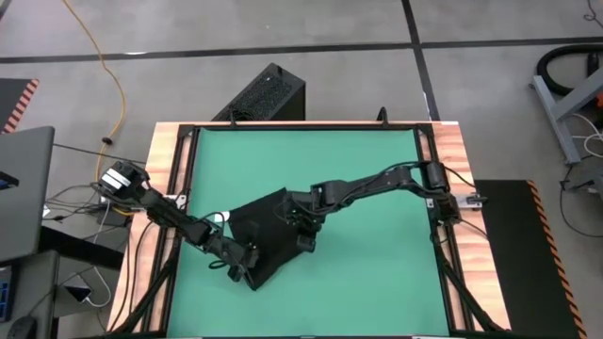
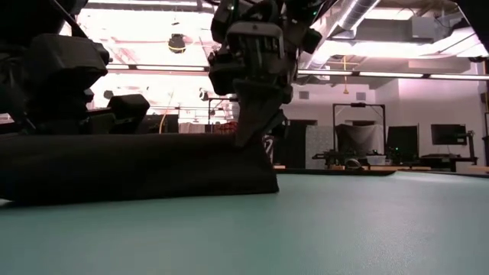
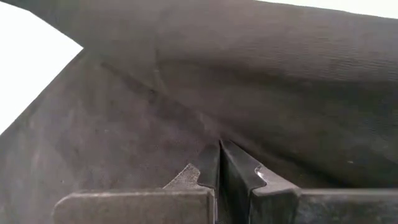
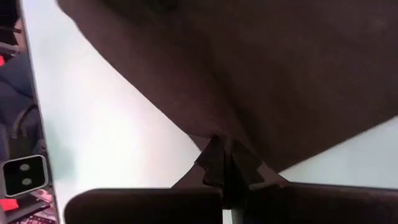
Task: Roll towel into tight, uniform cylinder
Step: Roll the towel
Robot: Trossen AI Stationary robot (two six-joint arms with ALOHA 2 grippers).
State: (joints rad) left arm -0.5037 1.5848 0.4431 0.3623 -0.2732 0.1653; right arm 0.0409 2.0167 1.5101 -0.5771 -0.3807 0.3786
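The black towel lies bunched on the green mat, left of centre. In the low view the towel is a low, long heap. My left gripper is at its near-left end, shut, and its fingertips are buried in the cloth. My right gripper stands at the towel's right end, shut and pointing steeply down. The white tag shows at the towel's far-left edge. My left gripper meets the towel at its near-left end, slanting down from the table's left. A crease runs into the shut fingertips; how many layers they have, I cannot tell. The cloth lies on the mat there. My right gripper pinches the towel's right-hand edge at its fingertips, coming steeply from above and from the table's right. The cloth spreads away from the fingers and rests on the mat along its lower side.
A black ribbed box stands on the floor beyond the table's far edge. Wooden rails frame the mat. Bare mat lies to the right and toward the far edge. A laptop sits off the left side.
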